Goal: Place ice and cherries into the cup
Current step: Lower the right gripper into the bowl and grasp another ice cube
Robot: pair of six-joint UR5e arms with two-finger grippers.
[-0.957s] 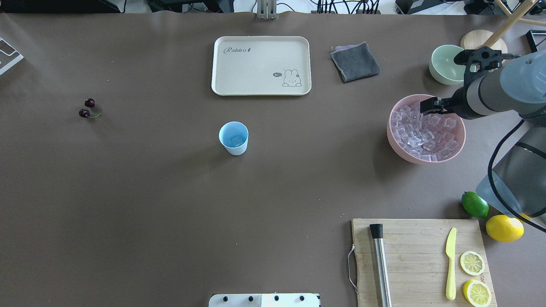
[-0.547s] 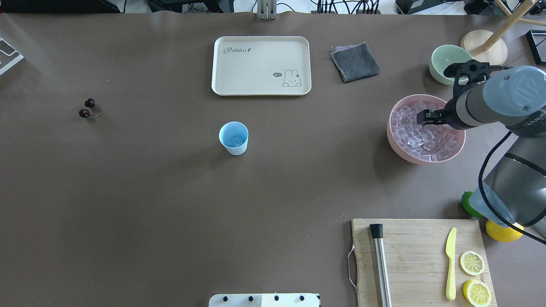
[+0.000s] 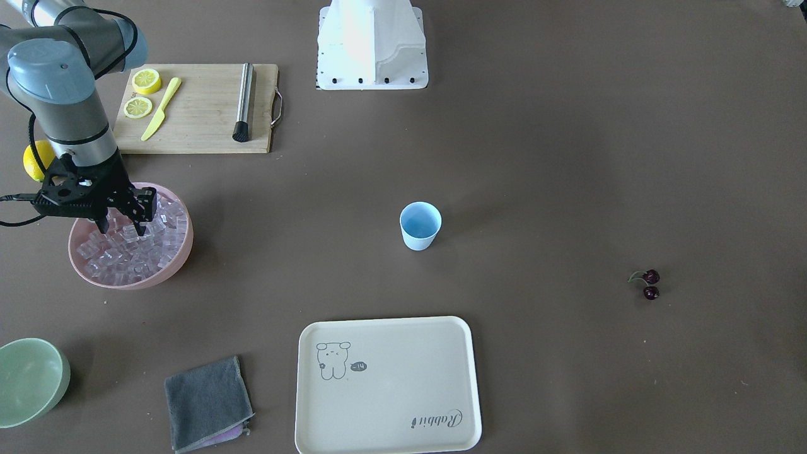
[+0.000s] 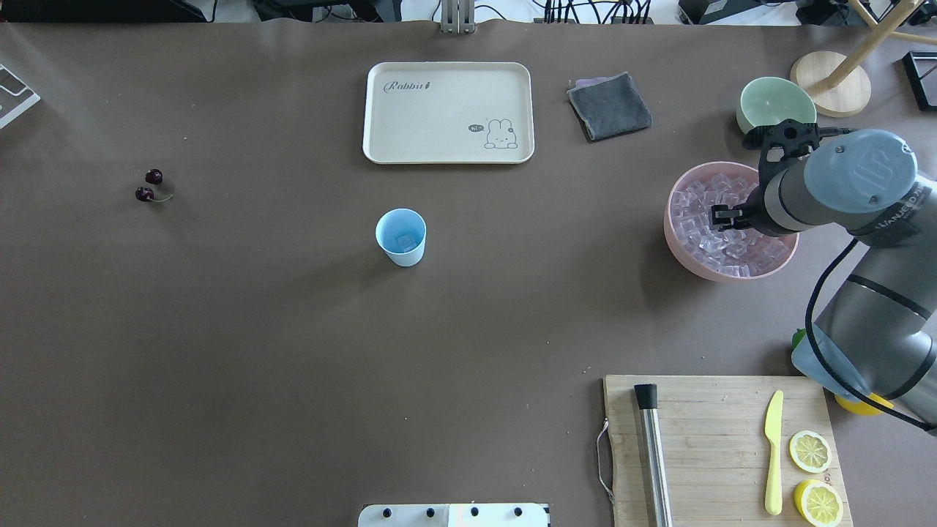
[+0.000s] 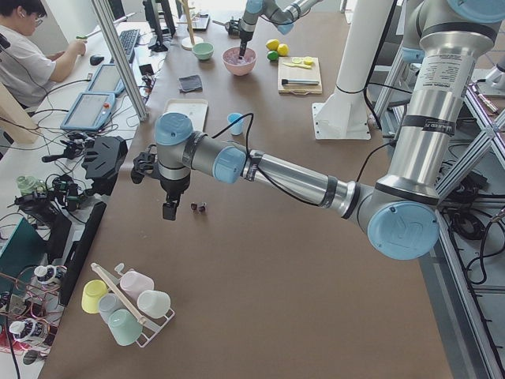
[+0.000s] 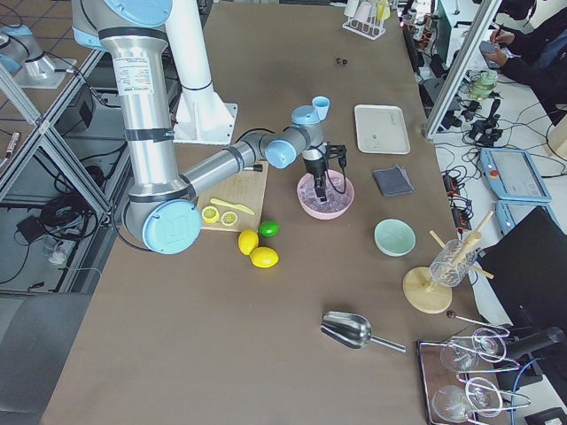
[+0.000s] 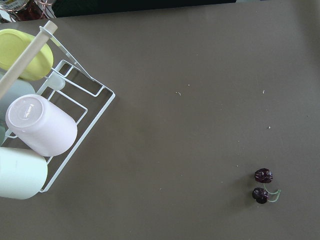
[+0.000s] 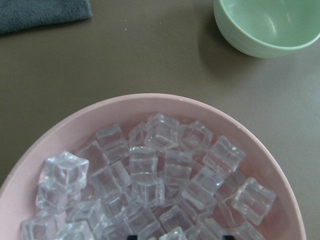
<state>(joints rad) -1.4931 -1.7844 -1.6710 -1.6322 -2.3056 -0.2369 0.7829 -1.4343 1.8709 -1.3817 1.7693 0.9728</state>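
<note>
Right hand (image 3: 121, 229): partly open, pointing straight down, its tips set among the top cubes.
Ice (image 8: 145, 165): heaped loose in the pink bowl (image 3: 165, 272); in the wrist view one cube's top shows between the two tips at the lower edge.
Grip: it should close on that one cube across its flat faces, tips low enough to pass its middle. Glassy cubes probably slip from a corner hold or a shallow pinch.
Lift: straight up and slowly, so that neighbouring cubes drop back into the bowl and not over its rim.
Cup (image 3: 420, 230): upright in the middle of the worktop (image 4: 293, 329), well apart from the bowl; something pale, likely a cube, lies inside it.
Release: low over the small mouth, centred, since the light cup could tip if knocked.
Cherries (image 3: 651, 276): on the worktop at the far left end, well apart from the cup.
Left hand (image 5: 169, 210): hangs near the cherries; one cannot tell if it is spread or pressed together.
</note>
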